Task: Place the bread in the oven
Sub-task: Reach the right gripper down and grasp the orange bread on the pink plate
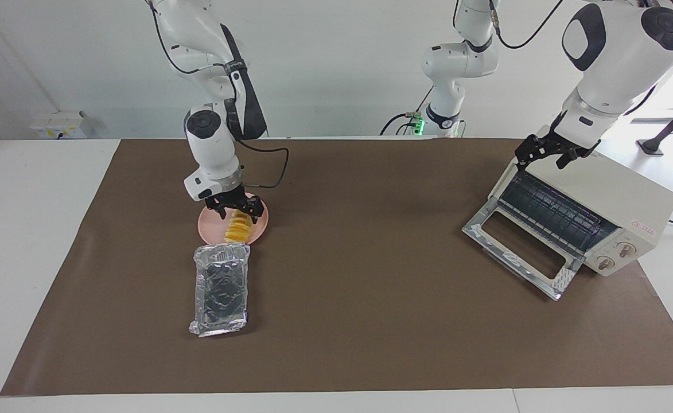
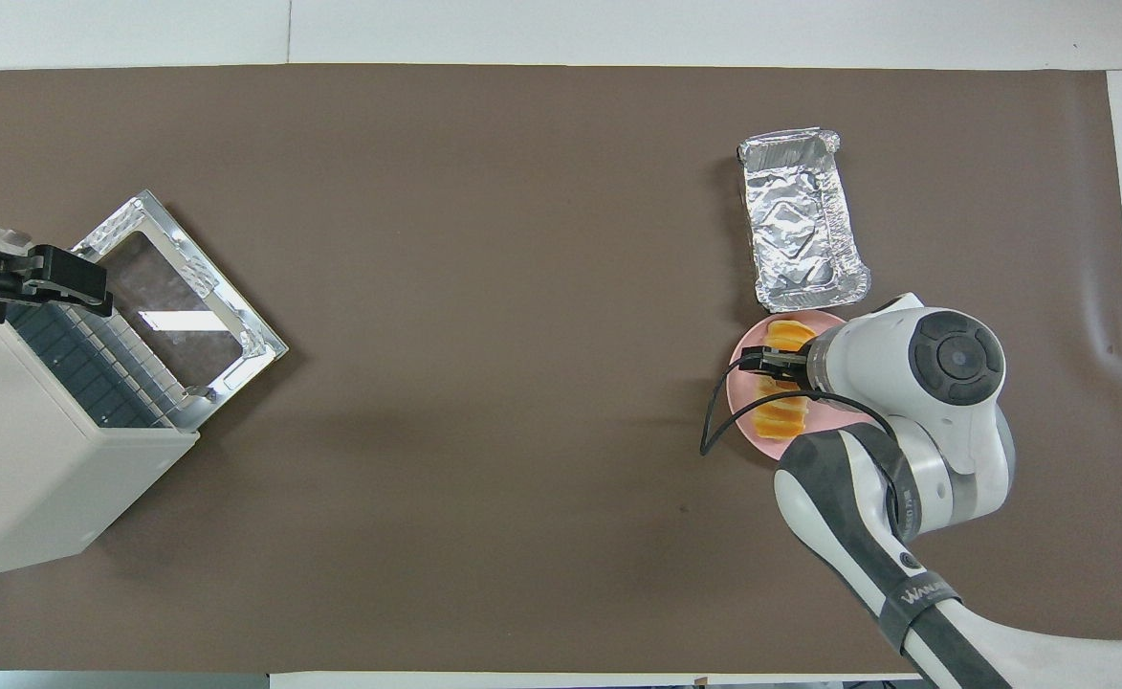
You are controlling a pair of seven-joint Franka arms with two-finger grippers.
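The bread [image 1: 237,230] [image 2: 781,421], a ridged golden loaf, lies on a round pink plate [image 1: 207,225] [image 2: 740,385] toward the right arm's end of the table. My right gripper [image 1: 236,210] [image 2: 769,366] is down at the loaf's middle, open, with a finger on either side of it. The arm's wrist hides much of the loaf from above. The cream-white oven [image 1: 617,201] [image 2: 15,478] stands at the left arm's end, its glass door [image 1: 517,252] [image 2: 178,306] dropped open and the rack showing. My left gripper [image 1: 541,159] [image 2: 44,280] waits open over the oven's top front edge.
A crinkled silver foil tray [image 1: 220,287] [image 2: 800,230] lies touching the plate, farther from the robots. A brown mat [image 1: 359,298] covers the table. A third arm stands at the back.
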